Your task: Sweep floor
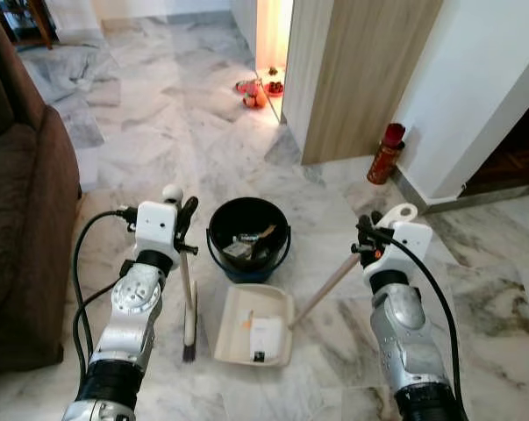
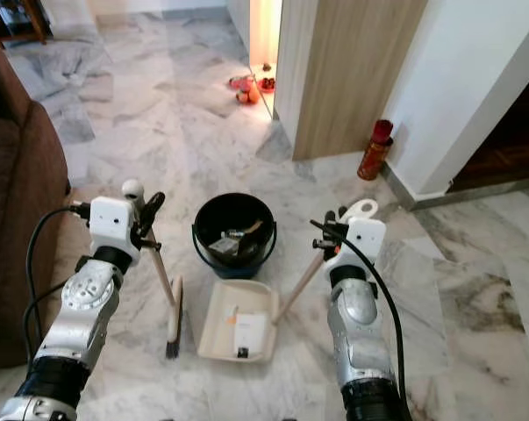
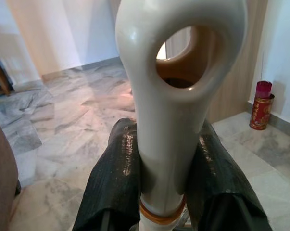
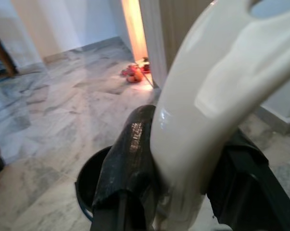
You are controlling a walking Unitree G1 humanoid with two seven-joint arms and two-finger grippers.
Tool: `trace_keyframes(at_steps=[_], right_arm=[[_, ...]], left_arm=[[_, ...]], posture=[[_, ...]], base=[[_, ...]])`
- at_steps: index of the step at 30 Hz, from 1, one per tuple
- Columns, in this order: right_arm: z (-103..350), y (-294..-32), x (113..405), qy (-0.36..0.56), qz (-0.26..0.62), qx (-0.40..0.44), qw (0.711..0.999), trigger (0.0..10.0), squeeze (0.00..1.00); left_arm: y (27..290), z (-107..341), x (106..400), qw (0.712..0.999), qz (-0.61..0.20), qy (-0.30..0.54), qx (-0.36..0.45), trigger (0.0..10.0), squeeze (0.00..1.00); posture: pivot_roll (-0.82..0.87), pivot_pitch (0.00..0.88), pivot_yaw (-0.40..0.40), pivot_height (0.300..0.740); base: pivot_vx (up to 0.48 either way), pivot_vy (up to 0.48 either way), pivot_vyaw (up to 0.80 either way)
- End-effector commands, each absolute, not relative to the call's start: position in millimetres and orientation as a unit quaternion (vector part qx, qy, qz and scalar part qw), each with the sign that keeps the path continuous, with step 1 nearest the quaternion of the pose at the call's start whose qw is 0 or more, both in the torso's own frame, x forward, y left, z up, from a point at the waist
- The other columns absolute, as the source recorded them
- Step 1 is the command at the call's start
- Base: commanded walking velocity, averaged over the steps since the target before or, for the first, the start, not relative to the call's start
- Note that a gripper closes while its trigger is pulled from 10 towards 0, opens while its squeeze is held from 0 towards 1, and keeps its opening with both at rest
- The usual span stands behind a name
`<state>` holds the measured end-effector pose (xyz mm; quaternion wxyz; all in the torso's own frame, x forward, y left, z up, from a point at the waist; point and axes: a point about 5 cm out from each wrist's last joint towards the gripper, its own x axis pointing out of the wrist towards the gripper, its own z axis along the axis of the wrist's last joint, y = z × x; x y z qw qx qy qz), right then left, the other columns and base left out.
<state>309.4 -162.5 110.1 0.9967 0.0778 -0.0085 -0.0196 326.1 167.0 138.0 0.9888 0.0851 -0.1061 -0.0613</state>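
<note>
Broom (image 1: 189,316) stands upright on the marble floor (image 1: 185,123), bristles down, just beside the dustpan (image 1: 253,326) at its 9 o'clock. Left gripper (image 3: 161,173) has its 2 black fingers (image 3: 113,178) pressed onto the broom's cream handle top. Dustpan lies flat, holding a white paper scrap; its long handle (image 1: 330,285) rises toward 2 o'clock, pinched by the right gripper (image 4: 183,173). Black bucket (image 1: 248,239) with debris sits at the dustpan's 12 o'clock. Red canister (image 1: 385,153) stands by the wall; brown sofa (image 1: 23,219) at 9 o'clock.
</note>
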Motion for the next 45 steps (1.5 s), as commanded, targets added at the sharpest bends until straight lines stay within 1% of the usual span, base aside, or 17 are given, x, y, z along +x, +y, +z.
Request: trace_keyframes(at_steps=[1, 9, 13, 18, 19, 20, 26, 29, 34, 40, 45], right_arm=[[124, -164, 308, -0.022, -0.012, 0.077, 0.997, 10.0, 0.00], [140, -156, 289, 0.021, 0.069, 0.046, 0.996, 10.0, 0.00], [149, -153, 283, 0.023, 0.088, 0.058, 0.994, 10.0, 0.00], [189, -146, 277, -0.016, 0.111, 0.099, 0.989, 10.0, 0.00], [189, -146, 277, -0.016, 0.111, 0.099, 0.989, 10.0, 0.00], [201, -145, 278, -0.035, 0.113, 0.095, 0.988, 10.0, 0.00], [237, -141, 279, -0.080, 0.121, 0.099, 0.984, 10.0, 0.00], [246, -141, 279, -0.093, 0.123, 0.101, 0.983, 10.0, 0.00], [268, -147, 281, -0.130, 0.105, 0.109, 0.980, 10.0, 0.00], [278, -146, 281, -0.135, 0.117, 0.097, 0.979, 10.0, 0.00], [272, -148, 282, -0.118, 0.116, 0.081, 0.983, 10.0, 0.00]], left_arm=[[167, 144, 327, 0.987, -0.062, -0.123, 0.089, 10.0, 0.00], [167, 144, 326, 0.987, -0.061, -0.122, 0.088, 10.0, 0.00], [167, 143, 326, 0.987, -0.062, -0.122, 0.087, 10.0, 0.00], [166, 143, 326, 0.987, -0.062, -0.122, 0.087, 10.0, 0.00], [166, 143, 326, 0.987, -0.062, -0.122, 0.087, 10.0, 0.00], [166, 143, 327, 0.987, -0.062, -0.122, 0.087, 10.0, 0.00], [167, 143, 327, 0.987, -0.063, -0.122, 0.088, 10.0, 0.00], [167, 143, 327, 0.987, -0.062, -0.122, 0.088, 10.0, 0.00], [167, 143, 327, 0.987, -0.061, -0.122, 0.088, 10.0, 0.00], [167, 143, 327, 0.987, -0.062, -0.121, 0.091, 10.0, 0.00], [167, 141, 326, 0.986, -0.066, -0.119, 0.099, 10.0, 0.00]], posture=[[-0.05, 0.137, -0.031, 0.740], [-0.05, 0.137, -0.034, 0.740], [-0.06, 0.136, -0.035, 0.740], [-0.05, 0.128, -0.034, 0.740], [-0.05, 0.128, -0.034, 0.740], [-0.06, 0.126, -0.033, 0.740], [-0.06, 0.125, -0.032, 0.740], [-0.06, 0.125, -0.032, 0.740], [-0.06, 0.126, -0.031, 0.740], [-0.06, 0.130, -0.031, 0.740], [-0.06, 0.130, -0.031, 0.740]], base=[[0.000, 0.000, 0.00], [0.000, 0.000, 0.00], [0.000, 0.000, 0.00], [0.000, 0.000, 0.00], [0.000, 0.000, 0.00], [0.000, 0.000, 0.00], [0.000, 0.000, 0.00], [0.000, 0.000, 0.00], [0.000, 0.000, 0.00], [0.000, 0.000, 0.00], [0.000, 0.000, 0.00]])
